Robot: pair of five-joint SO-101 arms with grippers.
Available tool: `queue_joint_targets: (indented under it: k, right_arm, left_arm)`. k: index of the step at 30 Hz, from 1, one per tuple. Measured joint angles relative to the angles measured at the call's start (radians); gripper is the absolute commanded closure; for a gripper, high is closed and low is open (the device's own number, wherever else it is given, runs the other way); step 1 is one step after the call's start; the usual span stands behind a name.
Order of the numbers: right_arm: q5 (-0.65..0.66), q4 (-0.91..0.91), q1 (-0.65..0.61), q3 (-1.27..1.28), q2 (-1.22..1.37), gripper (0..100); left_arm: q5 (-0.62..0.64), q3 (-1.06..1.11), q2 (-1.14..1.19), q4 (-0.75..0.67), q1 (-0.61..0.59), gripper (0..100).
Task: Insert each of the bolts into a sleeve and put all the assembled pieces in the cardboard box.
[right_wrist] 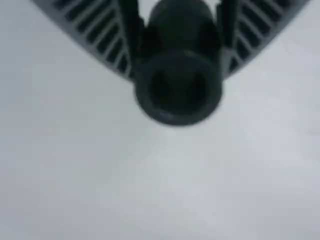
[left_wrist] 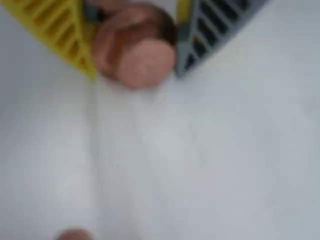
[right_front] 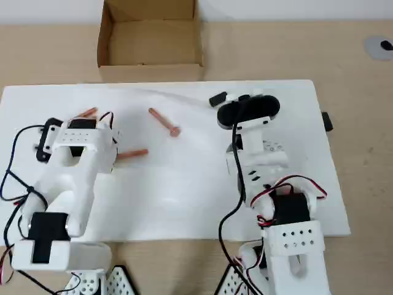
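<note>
Bolt [left_wrist: 135, 50]: likely stiff, light, slippery; pinched in your left pincer [left_wrist: 136, 74], behind its round end.
Sleeve [right_wrist: 177, 92]: likely rigid, hollow; clamped in your right pincer [right_wrist: 177, 75].

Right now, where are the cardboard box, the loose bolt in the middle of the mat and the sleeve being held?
cardboard box [right_front: 150, 72], high view, its front wall.
middle bolt [right_front: 163, 121], high view, middle of its shaft.
held sleeve [right_wrist: 177, 90], right wrist view, its round open end.
</note>
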Motion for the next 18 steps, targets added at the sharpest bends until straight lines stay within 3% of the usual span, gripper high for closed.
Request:
queue_joint_targets:
  k: [12,18]
  right_arm:
    - [0.0,0.0,0.0,0.0,0.0,98.8]
    - [0.0,-0.025,0.0,0.0,0.0,98.8]
  left_arm:
    - [-0.278,-0.588,-0.184,0.531,0.0,99]
    - [-0.474,-0.724,-0.269,0.632,-0.002,99]
